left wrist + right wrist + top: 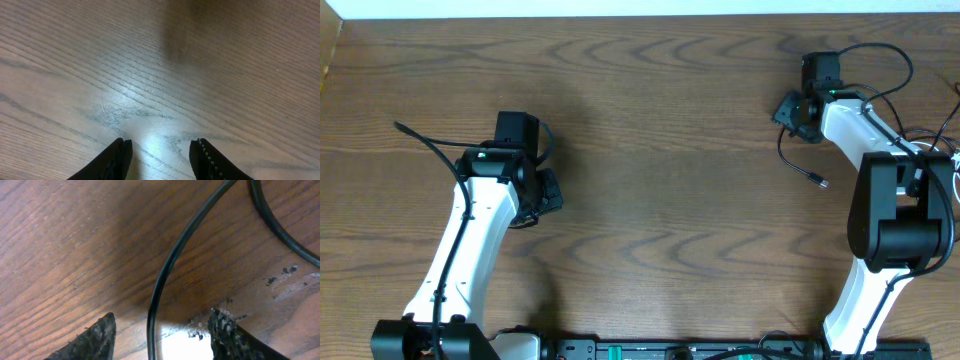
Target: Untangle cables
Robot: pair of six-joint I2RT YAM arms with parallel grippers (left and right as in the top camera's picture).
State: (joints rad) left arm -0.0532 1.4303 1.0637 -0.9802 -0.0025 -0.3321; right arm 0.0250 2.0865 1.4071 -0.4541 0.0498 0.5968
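Note:
A thin black cable (788,158) runs from my right gripper (790,112) down the table to a small plug end (819,182). More black cable loops behind the right arm (892,52). In the right wrist view the right gripper (160,330) is open, low over the table, with this cable (165,275) lying between its fingers, untouched. A second black cable (277,227) crosses the top right there. My left gripper (546,190) is open and empty over bare wood (160,147). The left arm's own black cable loops out to its left.
The wooden table (670,200) spans the whole view; its far edge runs along the top. A short white cord (942,150) shows at the far right, partly hidden by the right arm. The arm bases stand along the front edge.

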